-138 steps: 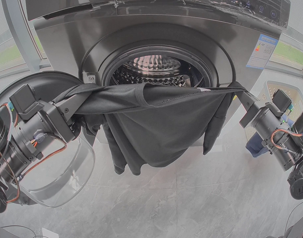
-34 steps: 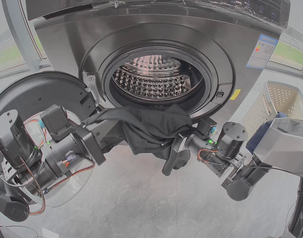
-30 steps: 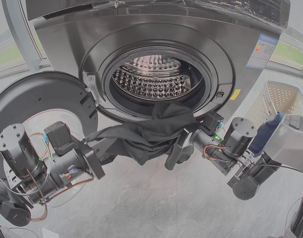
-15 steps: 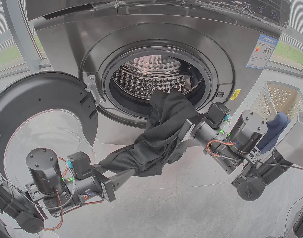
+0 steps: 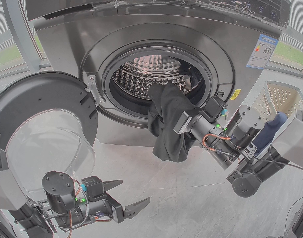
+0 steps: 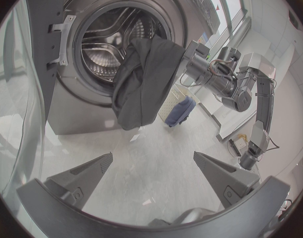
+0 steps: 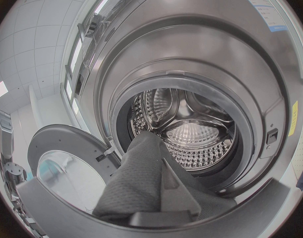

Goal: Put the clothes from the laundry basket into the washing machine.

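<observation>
Right hand (image 5: pixel 174 116) is pinching the black shirt (image 5: pixel 168 133), which is hanging over the right of the washing machine's (image 5: pixel 151 33) door rim; left hand (image 5: pixel 135 191) is hovering spread wide, near left

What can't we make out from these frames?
Right gripper: second finger under the black garment, right wrist view.
Laundry basket: contents beyond a blue garment blocked by the right arm, head view.
Drum floor near the door: behind the black garment, head view.
</observation>
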`<state>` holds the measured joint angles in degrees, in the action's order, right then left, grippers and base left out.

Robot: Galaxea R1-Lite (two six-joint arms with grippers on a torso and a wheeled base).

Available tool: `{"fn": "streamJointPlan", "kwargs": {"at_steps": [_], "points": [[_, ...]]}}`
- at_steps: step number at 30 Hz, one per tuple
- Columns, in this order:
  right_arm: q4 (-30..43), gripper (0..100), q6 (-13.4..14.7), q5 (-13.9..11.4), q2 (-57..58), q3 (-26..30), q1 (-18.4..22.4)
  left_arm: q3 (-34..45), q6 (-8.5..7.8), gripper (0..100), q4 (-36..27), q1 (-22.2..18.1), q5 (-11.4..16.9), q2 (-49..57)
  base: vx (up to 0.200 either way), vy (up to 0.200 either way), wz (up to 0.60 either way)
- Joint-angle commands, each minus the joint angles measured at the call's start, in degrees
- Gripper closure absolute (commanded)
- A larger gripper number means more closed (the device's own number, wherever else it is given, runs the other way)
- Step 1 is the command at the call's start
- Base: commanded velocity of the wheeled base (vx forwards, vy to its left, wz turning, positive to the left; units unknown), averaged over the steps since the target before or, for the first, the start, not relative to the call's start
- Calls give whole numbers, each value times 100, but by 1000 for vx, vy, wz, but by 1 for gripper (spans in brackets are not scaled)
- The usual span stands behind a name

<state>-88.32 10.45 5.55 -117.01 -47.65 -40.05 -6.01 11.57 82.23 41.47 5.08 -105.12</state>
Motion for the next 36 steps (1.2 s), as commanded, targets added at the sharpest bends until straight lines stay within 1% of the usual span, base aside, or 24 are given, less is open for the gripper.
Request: {"fn": "streamJointPlan", "kwargs": {"at_steps": [1, 3, 5, 7, 8, 11, 15, 17, 23, 27, 31, 36], "points": [[-10, 100, 80, 17, -68, 142, -267, -419, -14, 0, 646, 19, -25, -729, 0, 0, 0], [-10, 100, 80, 52, -77, 186, -346, -779, -41, 0, 681, 1, -78, -844, 0, 0, 0], [-10, 100, 71, 122, -77, 186, -372, -1148, -32, 0, 646, 19, -122, -923, 0, 0, 0], [-1, 100, 80, 122, -86, 195, -372, -1420, -32, 0, 654, 19, -122, -1081, 0, 0, 0], [-1, 100, 80, 122, -86, 195, -372, -1420, -32, 0, 654, 19, -122, -1081, 0, 0, 0], [-1, 100, 80, 122, -94, 195, -381, -1939, -41, 0, 654, -8, -104, -1336, 0, 0, 0], [-1, 100, 80, 131, -86, 221, -460, -2431, -49, 0, 654, -166, -104, -1626, 0, 0, 0], [-1, 100, 80, 131, -77, 248, -469, -2510, -49, 0, 654, -201, -104, -1670, 0, 0, 0], [-10, 100, 89, 140, 2, 415, -750, -2967, -67, 0, 663, -438, -113, -2100, 0, 0, 0], [-10, 100, 89, 140, 99, 511, -838, -3178, -225, 0, 663, -596, -113, -2355, 0, 0, 0], [-10, 100, 98, 148, 204, 652, -882, -3521, -243, 0, 663, -693, -148, -2531, 0, 0, 0], [-10, 100, 115, 148, 319, 757, -882, -3785, -225, 0, 663, -728, -368, -2619, 0, 0, 0]]}}
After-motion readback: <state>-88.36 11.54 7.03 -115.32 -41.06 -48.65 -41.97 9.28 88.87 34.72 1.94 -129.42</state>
